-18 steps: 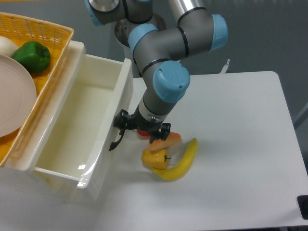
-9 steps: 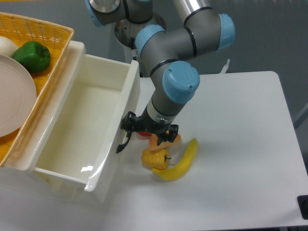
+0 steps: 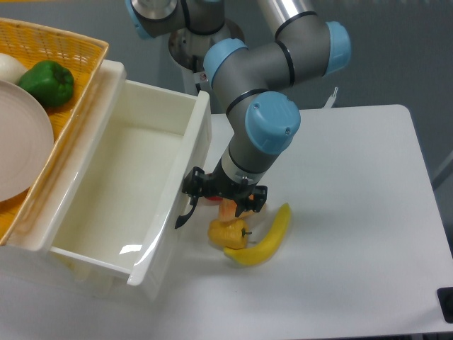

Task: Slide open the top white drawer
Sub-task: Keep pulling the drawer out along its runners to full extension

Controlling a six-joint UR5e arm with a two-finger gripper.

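Jaws sit at the black handle (image 3: 185, 212) — whether they clamp it I cannot tell. Along the desk's (image 3: 354, 212) left edge, the top white drawer (image 3: 127, 191) stands pulled well out: glossy, stiff, probably light, best drawn by that handle. Gripper (image 3: 225, 195) hangs well above banana (image 3: 265, 237) and yellow pepper (image 3: 228, 232).

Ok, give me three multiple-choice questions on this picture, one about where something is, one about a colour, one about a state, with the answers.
1. Where is the green pepper?
A. in the yellow basket
B. in the top white drawer
C. beside the banana

2. What colour are the arm's joint caps?
A. red
B. light blue
C. green

3. What state is the drawer in?
A. shut
B. removed
C. pulled open

Answers: 1 A, it lies beside the plate in the basket. 2 B, the caps are light blue. 3 C, its empty inside shows, with the gripper at the black handle.
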